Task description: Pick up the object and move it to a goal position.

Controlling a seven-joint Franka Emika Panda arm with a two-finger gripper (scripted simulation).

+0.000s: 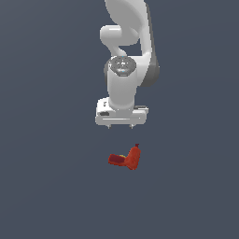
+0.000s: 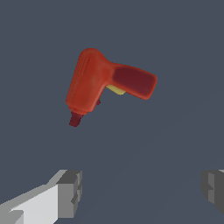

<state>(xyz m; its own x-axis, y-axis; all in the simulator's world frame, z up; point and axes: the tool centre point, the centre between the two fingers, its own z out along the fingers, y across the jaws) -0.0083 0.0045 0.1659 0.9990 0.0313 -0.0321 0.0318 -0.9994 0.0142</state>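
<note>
Plain grey-blue ground, gripper (image 1: pixel 121 126) spread wide and empty, object (image 1: pixel 126 158) lying apart below it.

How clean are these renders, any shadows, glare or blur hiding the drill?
Exterior view: flat, even light, no cast shadow under the drill, soft highlights on the white arm, drill small and slightly coarse. Wrist view: drill sharp, no glare; gripper fingers cropped at the frame edge.
</note>
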